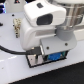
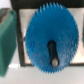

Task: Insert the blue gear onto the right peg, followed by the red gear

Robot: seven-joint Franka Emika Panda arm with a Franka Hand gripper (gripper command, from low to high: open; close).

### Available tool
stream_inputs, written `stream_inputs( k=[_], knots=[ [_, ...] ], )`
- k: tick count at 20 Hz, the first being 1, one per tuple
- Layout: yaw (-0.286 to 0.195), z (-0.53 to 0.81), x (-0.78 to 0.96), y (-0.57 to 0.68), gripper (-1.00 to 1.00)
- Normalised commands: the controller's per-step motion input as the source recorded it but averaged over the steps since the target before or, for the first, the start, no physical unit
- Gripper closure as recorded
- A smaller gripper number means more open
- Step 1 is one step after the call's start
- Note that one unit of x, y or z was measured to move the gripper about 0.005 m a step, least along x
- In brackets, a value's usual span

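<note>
The blue gear [image 2: 50, 37] fills most of the wrist view, lying flat over the white plate with a black border [image 2: 21, 50]. A thin dark pin, the right peg [image 2: 52, 55], rises out of the gear's centre hole and ends in a grey tip. In the exterior view only a bit of the blue gear [image 1: 53, 57] shows, under the arm's white wrist, on the dark-edged plate [image 1: 34, 61]. The gripper [image 1: 49, 53] sits right above the gear, and its fingers show in part in the wrist view. The red gear is out of view.
A teal-green gripper finger shows at the left edge of the wrist view. A black cable [image 1: 12, 52] runs across the white table at the exterior view's left. Small dark items [image 1: 16, 25] lie behind the arm.
</note>
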Motion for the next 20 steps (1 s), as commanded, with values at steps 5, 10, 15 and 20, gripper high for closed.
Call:
stream_inputs(
  k=[5, 10, 15, 20],
  knots=[
    [0.0, 0.27, -0.09, 0.12, -1.0],
    [0.0, 0.0, -0.16, 0.57, -1.0],
    [0.0, 0.01, -0.55, 0.55, -1.0],
    [0.0, 0.06, -0.51, 0.17, -1.0]
  ],
)
